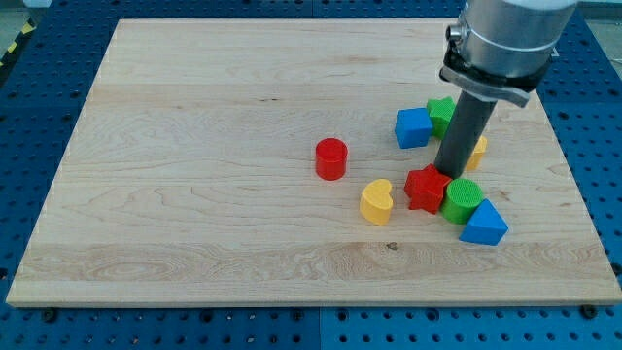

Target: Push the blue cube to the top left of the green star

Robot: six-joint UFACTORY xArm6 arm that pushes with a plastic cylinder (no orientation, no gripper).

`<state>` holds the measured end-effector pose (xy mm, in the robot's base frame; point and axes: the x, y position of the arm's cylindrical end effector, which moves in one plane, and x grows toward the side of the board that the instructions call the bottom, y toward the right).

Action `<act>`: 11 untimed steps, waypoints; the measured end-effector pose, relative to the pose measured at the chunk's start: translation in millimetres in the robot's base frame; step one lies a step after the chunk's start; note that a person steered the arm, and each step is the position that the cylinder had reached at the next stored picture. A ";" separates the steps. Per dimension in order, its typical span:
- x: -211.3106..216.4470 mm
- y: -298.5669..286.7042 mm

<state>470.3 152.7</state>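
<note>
The blue cube (412, 127) sits on the wooden board at the view's right, touching the left side of the green star (442, 114), which is partly hidden behind my rod. My tip (449, 173) rests on the board just below and right of the cube, against the top of the red star (427, 188). A yellow block (478, 151) peeks out to the right of the rod.
A green cylinder (463, 200) and a blue triangle (483, 225) lie right of the red star. A yellow heart (376, 202) lies to its left, and a red cylinder (330, 158) further left. The board's right edge (571, 175) is near.
</note>
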 end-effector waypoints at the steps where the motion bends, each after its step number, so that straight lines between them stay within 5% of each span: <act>1: -23.7 1.5; 6: -79.3 -70.2; 11: -139.2 -50.9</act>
